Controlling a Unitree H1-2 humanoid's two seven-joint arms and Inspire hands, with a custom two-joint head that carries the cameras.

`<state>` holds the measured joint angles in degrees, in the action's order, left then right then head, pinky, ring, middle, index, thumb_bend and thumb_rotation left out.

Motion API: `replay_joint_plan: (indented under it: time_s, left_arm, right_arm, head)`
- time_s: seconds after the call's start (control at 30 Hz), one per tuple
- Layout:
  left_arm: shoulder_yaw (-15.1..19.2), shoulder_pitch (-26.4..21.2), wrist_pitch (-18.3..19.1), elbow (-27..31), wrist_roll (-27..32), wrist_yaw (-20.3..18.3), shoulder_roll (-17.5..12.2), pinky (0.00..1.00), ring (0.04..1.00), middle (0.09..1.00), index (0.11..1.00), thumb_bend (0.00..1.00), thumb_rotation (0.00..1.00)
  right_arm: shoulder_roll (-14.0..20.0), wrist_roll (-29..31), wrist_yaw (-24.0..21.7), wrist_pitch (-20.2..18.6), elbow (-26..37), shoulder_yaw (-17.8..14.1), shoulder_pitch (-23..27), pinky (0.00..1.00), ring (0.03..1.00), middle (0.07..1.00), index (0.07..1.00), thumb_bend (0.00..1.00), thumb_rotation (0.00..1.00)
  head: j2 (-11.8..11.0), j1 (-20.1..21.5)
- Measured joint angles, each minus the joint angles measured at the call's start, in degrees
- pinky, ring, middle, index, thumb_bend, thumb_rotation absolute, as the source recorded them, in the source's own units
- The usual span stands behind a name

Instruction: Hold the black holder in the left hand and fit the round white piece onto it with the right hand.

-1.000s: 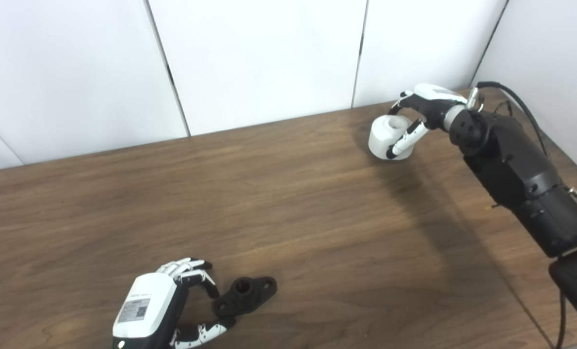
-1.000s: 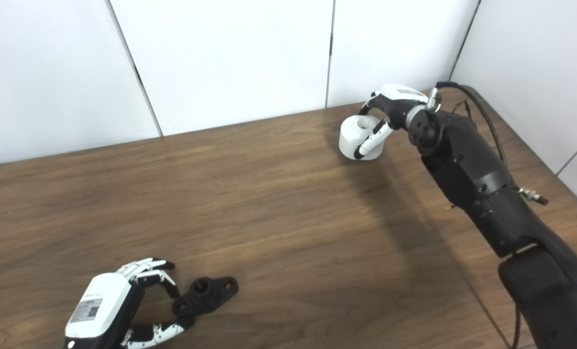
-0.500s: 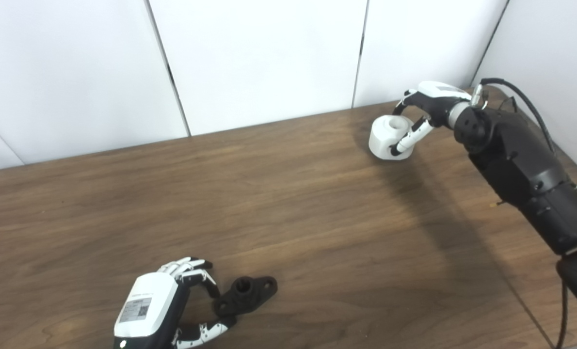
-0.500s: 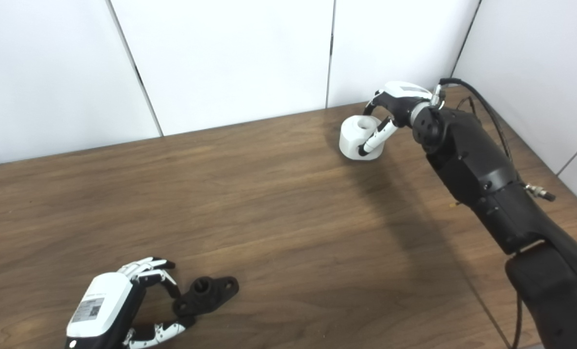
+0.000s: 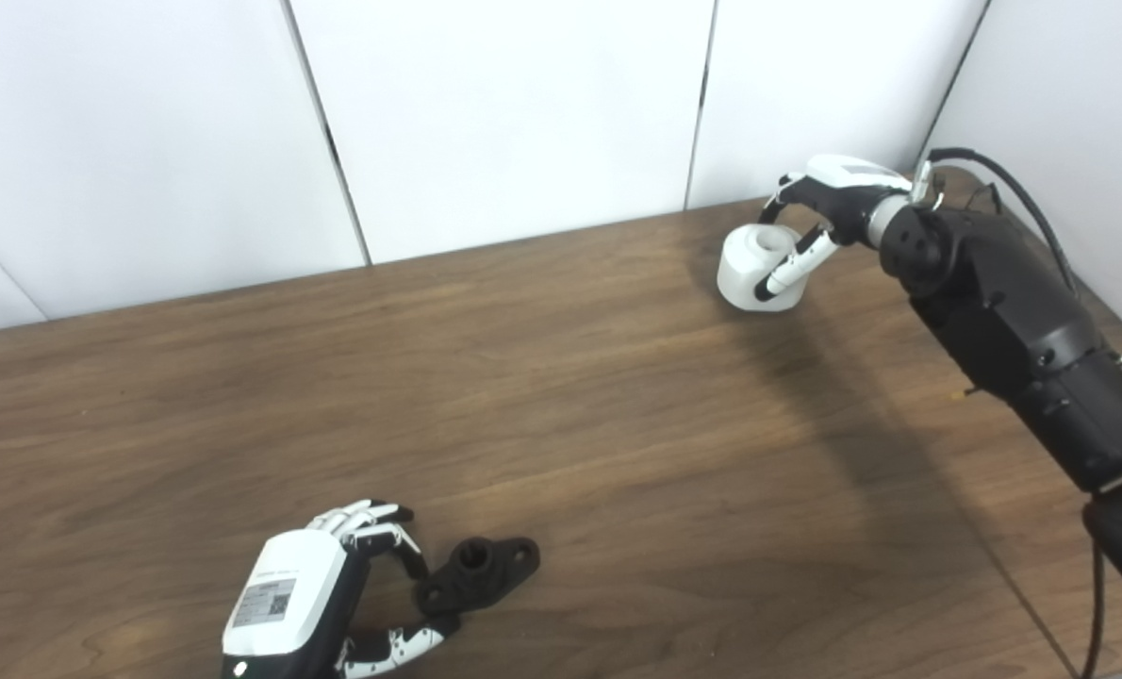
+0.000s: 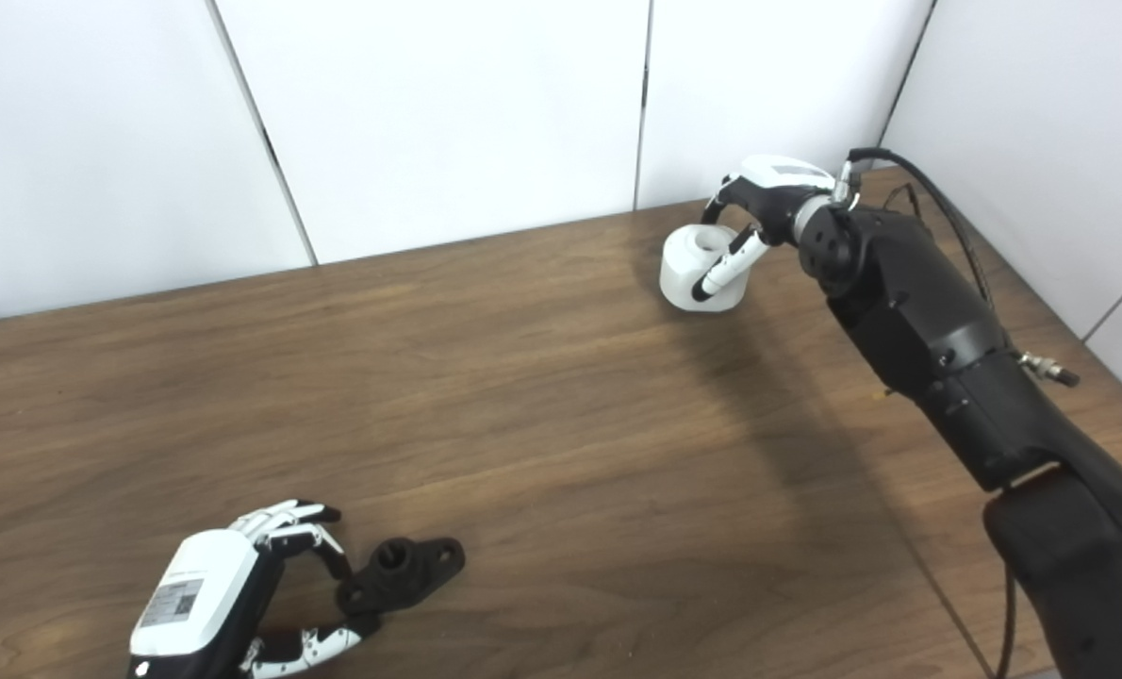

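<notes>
- Left eye view shows the dark wooden tabletop [image 5: 542,377] with the two parts of the task well apart — one near the front-left edge, the other near the far-right corner.
- The black plastic holder with a round hub and two flat lugs [image 5: 478,570] lies flat on the surface near the front edge. The left hand [image 5: 335,594] has its fingers and thumb curled round the holder's near lug; they seem to touch it, but the holder rests on the wood and is not lifted, so the hold looks partial at best.
- The round white piece, a short cylinder with a hole in its top [image 6: 698,266], is at the far-right corner. The right hand [image 6: 759,203] is open around it, not yet closed, fingers behind and thumb across its front; it still rests on the surface.
- Judged progress: early. The white piece is not yet grasped, the holder is only being gathered up, and the two have not met.
- What is left, by this reading: securing and raising the holder, grasping and carrying the white piece across the table, lining its hole up with the hub, and pressing it on.
- No container of any kind is in view, so nothing holds anything else.
</notes>
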<state>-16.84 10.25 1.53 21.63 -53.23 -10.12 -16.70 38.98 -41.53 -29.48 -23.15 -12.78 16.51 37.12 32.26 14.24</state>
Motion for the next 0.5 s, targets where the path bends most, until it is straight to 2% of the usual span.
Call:
replay_joint_plan:
  time_s: [0.5]
  left_arm:
    - [-0.01,0.01,0.12,0.07,0.03,-0.11,0.02,0.82,0.847,0.794,0.49,0.52,0.05]
  right_arm:
    - [0.0,-0.33,-0.02,0.0,0.0,0.35,-0.01,0.96,1.0,0.96,0.741,0.81,0.32]
  head:
    - [0.26,0.09]
